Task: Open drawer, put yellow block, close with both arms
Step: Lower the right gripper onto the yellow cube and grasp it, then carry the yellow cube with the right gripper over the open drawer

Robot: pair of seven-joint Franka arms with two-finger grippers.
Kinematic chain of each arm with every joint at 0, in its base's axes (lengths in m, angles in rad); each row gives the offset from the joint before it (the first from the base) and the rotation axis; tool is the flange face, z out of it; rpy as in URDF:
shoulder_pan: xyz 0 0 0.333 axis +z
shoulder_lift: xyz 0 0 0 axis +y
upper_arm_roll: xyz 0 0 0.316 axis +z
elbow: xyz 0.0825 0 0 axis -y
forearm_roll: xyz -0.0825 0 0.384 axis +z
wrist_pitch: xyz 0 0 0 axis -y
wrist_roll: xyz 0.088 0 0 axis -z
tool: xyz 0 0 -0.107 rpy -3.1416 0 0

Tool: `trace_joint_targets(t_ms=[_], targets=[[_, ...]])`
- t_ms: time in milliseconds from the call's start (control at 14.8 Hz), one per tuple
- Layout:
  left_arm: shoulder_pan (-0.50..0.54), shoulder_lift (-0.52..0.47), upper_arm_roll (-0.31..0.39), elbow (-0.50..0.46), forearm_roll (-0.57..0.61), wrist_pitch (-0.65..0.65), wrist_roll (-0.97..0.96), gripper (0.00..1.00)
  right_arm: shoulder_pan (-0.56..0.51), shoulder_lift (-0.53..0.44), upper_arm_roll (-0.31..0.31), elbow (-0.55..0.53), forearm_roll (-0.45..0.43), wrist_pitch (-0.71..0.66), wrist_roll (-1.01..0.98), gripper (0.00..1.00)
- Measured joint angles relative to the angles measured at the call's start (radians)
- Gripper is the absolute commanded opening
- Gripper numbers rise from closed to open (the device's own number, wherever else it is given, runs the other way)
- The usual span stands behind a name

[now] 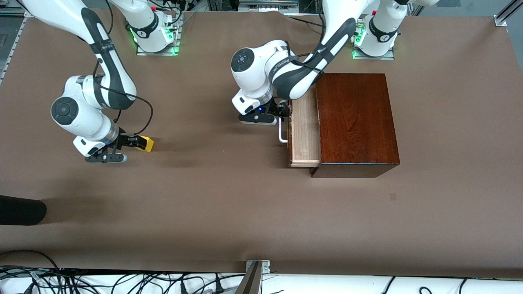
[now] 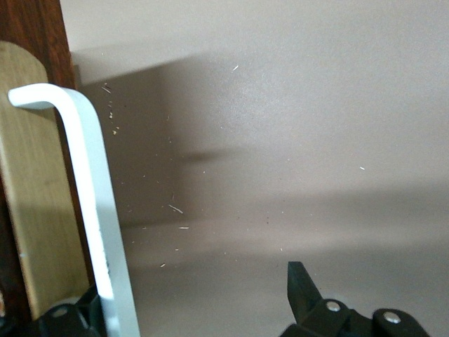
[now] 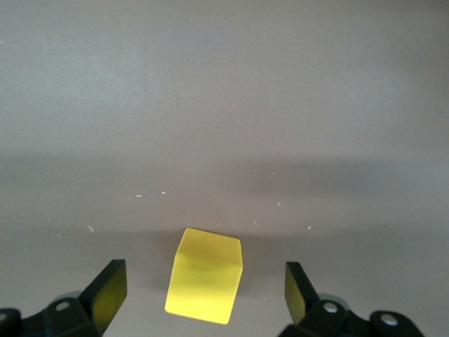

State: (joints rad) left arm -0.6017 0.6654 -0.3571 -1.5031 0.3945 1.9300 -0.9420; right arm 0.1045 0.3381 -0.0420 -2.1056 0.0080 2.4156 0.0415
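The right hand [image 1: 122,149] hangs low over the desk [image 1: 229,212] toward the right arm's end, fingers [image 3: 109,291] spread wide with the yellow block [image 3: 205,275] lying on the brown surface between them, touched by neither finger. In the front view the yellow block [image 1: 146,143] shows just past the hand's fingertips, well apart from the mahogany box [image 1: 355,122].

Farther from the front camera, the left hand [image 1: 282,111] is at the drawer [image 1: 304,130], which stands pulled partway out of the box toward the right arm's end, its pale wooden tray showing. The white bar handle [image 2: 95,210] runs between the left hand's fingers [image 2: 302,288], which stand apart; one finger sits clear of the bar, and contact at the other cannot be told. The box rests toward the left arm's end of the desk, near that arm's base.
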Motion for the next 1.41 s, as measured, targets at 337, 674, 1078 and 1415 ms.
trace_joint_targets(t_ms=[337,674,1078,1415], targets=[[-0.004,0.012,0.000,0.019,0.002,-0.022,0.001,1.00,0.000,0.048,0.000,-0.009,0.000,0.063,0.022,1.00],[-0.018,0.011,-0.016,0.052,0.089,-0.141,0.003,1.00,0.000,0.065,0.000,-0.075,0.000,0.157,0.025,1.00],[-0.014,-0.062,-0.021,0.090,0.087,-0.240,0.009,1.00,0.000,0.064,0.000,-0.110,0.000,0.170,0.048,0.68],[0.065,-0.186,-0.014,0.151,-0.042,-0.382,0.152,1.00,0.000,0.063,0.000,-0.112,0.001,0.170,0.058,0.12]])
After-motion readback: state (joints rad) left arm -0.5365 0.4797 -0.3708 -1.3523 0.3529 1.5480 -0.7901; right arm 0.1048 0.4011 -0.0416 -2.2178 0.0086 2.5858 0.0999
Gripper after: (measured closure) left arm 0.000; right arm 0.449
